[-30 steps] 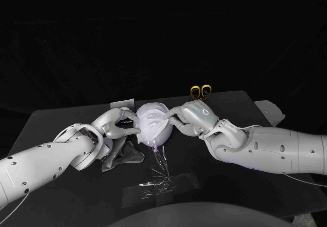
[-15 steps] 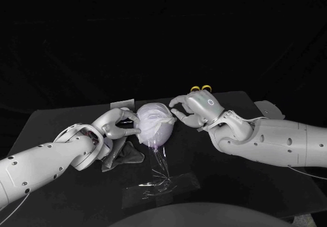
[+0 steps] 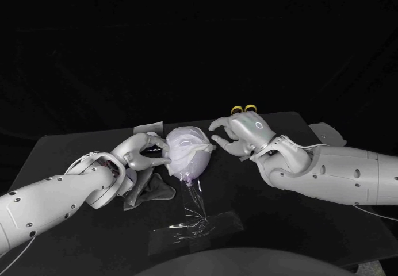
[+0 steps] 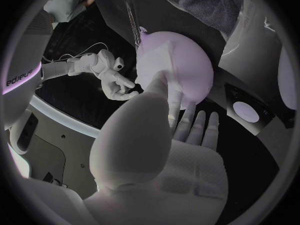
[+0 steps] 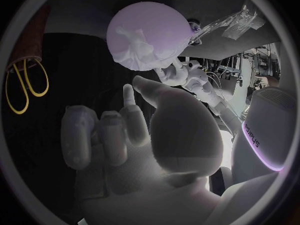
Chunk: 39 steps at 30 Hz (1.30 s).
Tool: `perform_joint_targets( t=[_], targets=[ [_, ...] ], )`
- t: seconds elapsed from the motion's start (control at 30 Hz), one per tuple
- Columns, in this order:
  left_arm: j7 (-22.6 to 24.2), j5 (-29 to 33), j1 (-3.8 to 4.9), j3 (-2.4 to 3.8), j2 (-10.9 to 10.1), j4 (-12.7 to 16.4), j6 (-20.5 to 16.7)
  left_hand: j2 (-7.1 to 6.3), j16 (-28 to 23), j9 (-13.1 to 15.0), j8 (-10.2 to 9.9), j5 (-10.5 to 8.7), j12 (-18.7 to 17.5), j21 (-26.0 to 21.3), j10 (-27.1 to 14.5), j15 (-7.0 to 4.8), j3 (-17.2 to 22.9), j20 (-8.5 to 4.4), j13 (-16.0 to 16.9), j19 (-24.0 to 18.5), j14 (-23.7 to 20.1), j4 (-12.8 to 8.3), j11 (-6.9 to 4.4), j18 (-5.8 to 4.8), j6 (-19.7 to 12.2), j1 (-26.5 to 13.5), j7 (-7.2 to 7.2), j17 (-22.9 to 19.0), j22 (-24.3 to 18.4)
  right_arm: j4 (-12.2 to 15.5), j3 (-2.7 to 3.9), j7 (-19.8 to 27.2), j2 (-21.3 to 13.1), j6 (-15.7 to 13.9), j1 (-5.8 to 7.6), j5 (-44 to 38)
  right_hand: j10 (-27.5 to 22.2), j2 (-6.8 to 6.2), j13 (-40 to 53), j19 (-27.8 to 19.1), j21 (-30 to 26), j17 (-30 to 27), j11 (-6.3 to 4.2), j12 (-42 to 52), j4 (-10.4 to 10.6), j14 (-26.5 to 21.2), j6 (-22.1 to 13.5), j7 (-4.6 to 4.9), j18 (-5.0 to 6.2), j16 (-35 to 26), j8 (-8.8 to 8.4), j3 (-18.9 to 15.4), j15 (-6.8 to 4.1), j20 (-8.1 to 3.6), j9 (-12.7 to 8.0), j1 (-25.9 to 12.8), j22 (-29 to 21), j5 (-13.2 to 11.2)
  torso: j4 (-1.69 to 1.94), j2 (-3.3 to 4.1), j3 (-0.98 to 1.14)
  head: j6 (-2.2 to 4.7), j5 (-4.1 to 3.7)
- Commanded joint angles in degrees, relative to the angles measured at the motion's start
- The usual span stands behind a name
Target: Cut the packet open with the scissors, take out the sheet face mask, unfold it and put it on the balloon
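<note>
Left hand (image 3: 142,150) is holding the balloon (image 3: 192,164) near the middle of the counter (image 3: 278,227).
The sheet face mask (image 3: 187,139) is lying crumpled over the balloon's top; the right hand (image 3: 240,133) is hovering just beside it, fingers loosely apart, holding nothing, with the scissors (image 3: 244,107) behind.

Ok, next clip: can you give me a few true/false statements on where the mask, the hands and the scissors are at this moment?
1. The sheet mask is draped on the balloon. True.
2. The right hand holds the scissors. False: it holds nothing, and the scissors stand in a brown holder behind it.
3. The left hand holds the balloon. True.
4. The dark cloth covers the balloon. False: it lies on the table beside the left arm.
</note>
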Motion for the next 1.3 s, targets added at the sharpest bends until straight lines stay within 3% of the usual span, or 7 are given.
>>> perform_joint_targets(
  t=[0.03,0.2,0.47,0.73,1.3],
  targets=[
    [-0.7,0.3,-0.12,-0.11,0.2,0.1,1.4,0.38,-0.2,-0.1,-0.2,0.11,-0.2,-0.1,-0.5,-0.06,-0.3,0.15,0.0,-0.1,-0.3,0.0,0.03,0.80,-0.6,-0.4,0.98,-0.1,-0.1,0.5,-0.03,-1.2,-0.6,0.7,-0.01,0.0,0.7,1.09,7.3,1.8,1.7,15.0,-0.61,1.4,-0.7,6.0,2.7,-0.80,0.04,0.9,1.20,0.7,-0.07,0.32,0.5,1.9,12.8,-0.2,0.11,0.02,-0.08,-0.05,-0.12],
    [-0.7,0.4,-0.12,-0.11,0.1,0.1,1.3,0.38,-0.2,-0.1,-0.2,0.11,-0.2,-0.1,-0.5,-0.06,-0.3,0.15,0.0,-0.1,-0.3,0.0,0.03,0.80,-0.6,-0.4,0.98,-0.1,-0.1,2.2,-0.23,-0.6,-1.8,-0.8,-0.86,0.7,2.1,1.70,8.7,3.3,4.1,15.0,-1.87,3.5,-0.6,6.0,5.3,-2.24,-0.55,0.9,2.67,0.1,-1.17,-0.52,1.2,2.6,13.6,-0.2,0.00,-0.01,-0.11,-0.17,-0.01],
    [-0.7,0.4,-0.12,-0.11,0.1,0.1,1.4,0.38,-0.2,-0.1,-0.2,0.11,-0.2,-0.1,-0.5,-0.06,-0.3,0.15,0.0,-0.1,-0.3,0.0,0.03,0.80,-0.6,-0.4,0.98,-0.1,-0.1,4.0,-0.35,-1.6,-2.4,-2.0,-3.70,1.1,2.4,1.06,8.9,3.5,4.4,15.0,-2.17,3.7,0.5,6.0,5.3,-2.53,-0.61,0.9,2.60,-1.1,-1.54,-1.00,1.2,1.5,13.7,-0.2,0.01,-0.06,-0.02,-0.15,-0.01],
    [-0.7,0.5,-0.12,-0.11,0.1,0.1,1.4,0.38,-0.2,-0.1,-0.2,0.11,-0.2,-0.1,-0.5,-0.06,-0.3,0.15,0.0,-0.1,-0.3,0.0,0.03,0.80,-0.6,-0.4,0.98,-0.1,-0.1,2.5,-0.41,-3.3,-0.8,-1.9,-5.32,0.9,2.0,0.46,8.3,3.0,3.5,15.0,-2.02,2.7,1.5,6.0,4.6,-2.28,-0.40,0.9,1.98,-2.1,-1.51,-1.13,0.8,0.9,13.4,-0.2,0.09,0.03,0.00,-0.07,-0.08],
    [-0.7,0.8,-0.12,-0.10,0.1,0.2,1.5,0.40,-0.2,-0.1,-0.2,0.11,-0.2,-0.1,-0.7,-0.08,-0.4,0.15,0.0,0.0,-0.3,0.0,0.01,0.88,-0.6,-0.4,1.04,-0.1,-0.1,-1.2,-0.39,-6.6,3.1,-3.6,-5.67,-1.4,1.0,-1.08,7.4,1.8,1.6,15.0,-0.91,0.9,3.0,6.0,2.1,-0.92,0.05,0.9,-0.28,-4.2,-0.63,-0.57,-0.3,0.8,12.7,-0.2,0.08,0.01,-0.05,-0.30,-0.05]
  ],
)
